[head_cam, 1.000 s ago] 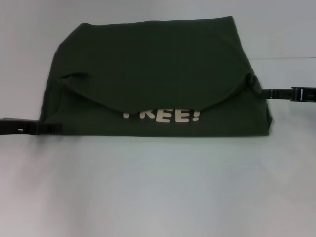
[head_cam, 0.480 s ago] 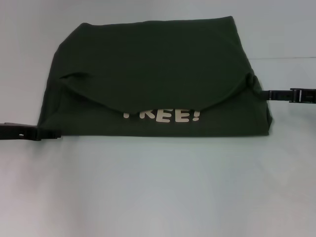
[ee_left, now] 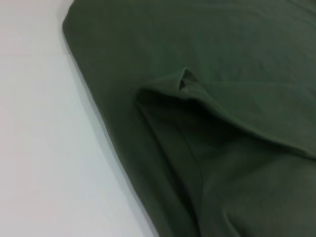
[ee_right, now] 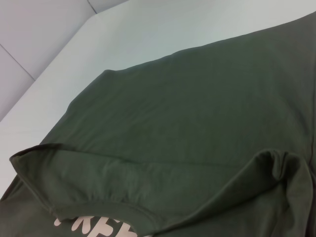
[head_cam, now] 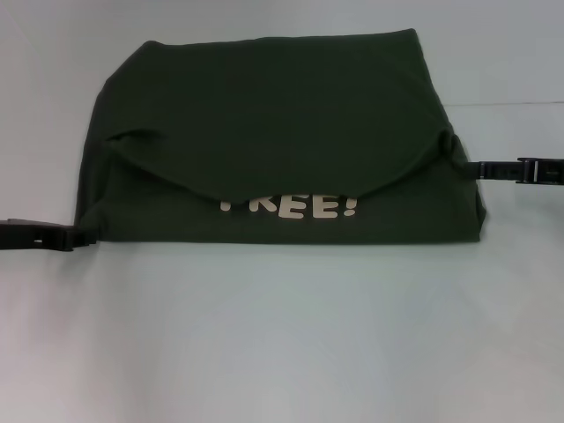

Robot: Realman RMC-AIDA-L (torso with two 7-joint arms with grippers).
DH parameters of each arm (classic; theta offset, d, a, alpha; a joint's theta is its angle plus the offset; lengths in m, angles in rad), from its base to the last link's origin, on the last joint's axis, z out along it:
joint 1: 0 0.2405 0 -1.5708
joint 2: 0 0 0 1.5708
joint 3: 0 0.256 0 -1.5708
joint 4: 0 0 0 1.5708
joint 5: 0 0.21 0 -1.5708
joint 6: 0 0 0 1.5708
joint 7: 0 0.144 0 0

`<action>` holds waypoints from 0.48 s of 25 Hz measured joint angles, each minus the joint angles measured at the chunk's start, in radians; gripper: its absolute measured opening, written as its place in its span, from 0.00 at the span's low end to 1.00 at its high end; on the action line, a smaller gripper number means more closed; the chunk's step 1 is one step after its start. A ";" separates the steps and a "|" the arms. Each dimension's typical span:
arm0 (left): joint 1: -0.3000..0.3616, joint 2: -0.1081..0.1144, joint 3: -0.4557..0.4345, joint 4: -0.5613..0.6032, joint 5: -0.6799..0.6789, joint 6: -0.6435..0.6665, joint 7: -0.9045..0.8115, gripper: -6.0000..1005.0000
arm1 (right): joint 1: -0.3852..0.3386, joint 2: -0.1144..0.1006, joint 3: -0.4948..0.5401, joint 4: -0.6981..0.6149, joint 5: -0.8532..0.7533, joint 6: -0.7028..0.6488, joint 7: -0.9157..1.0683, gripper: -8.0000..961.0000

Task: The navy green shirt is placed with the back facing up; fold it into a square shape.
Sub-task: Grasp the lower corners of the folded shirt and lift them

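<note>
Folded dark olive-green cotton shirt [head_cam: 273, 145] lay on pale grey counter [head_cam: 282, 335]; left gripper [head_cam: 77, 238] and right gripper [head_cam: 485, 169] at its edges, jaws' state unclear.

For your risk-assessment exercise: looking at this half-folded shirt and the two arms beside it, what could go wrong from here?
1. The upper flap of the navy green shirt ends in a curved hem that hides part of the lettering; another fold could turn out lopsided, not square.
2. The left end effector sits at the near left corner and may drag it.
3. The right end effector sits by bunched cloth and may snag it.
</note>
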 joint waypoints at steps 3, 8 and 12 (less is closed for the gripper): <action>0.000 0.000 0.000 0.000 0.000 0.000 0.000 0.35 | -0.002 -0.001 0.000 0.000 0.000 0.000 0.001 0.88; -0.002 0.000 0.000 0.000 0.003 0.002 -0.006 0.21 | -0.003 -0.002 0.000 0.000 0.000 0.000 0.001 0.88; -0.003 0.000 0.000 0.000 0.003 0.003 -0.013 0.13 | 0.000 0.000 0.000 0.000 -0.001 0.000 0.001 0.88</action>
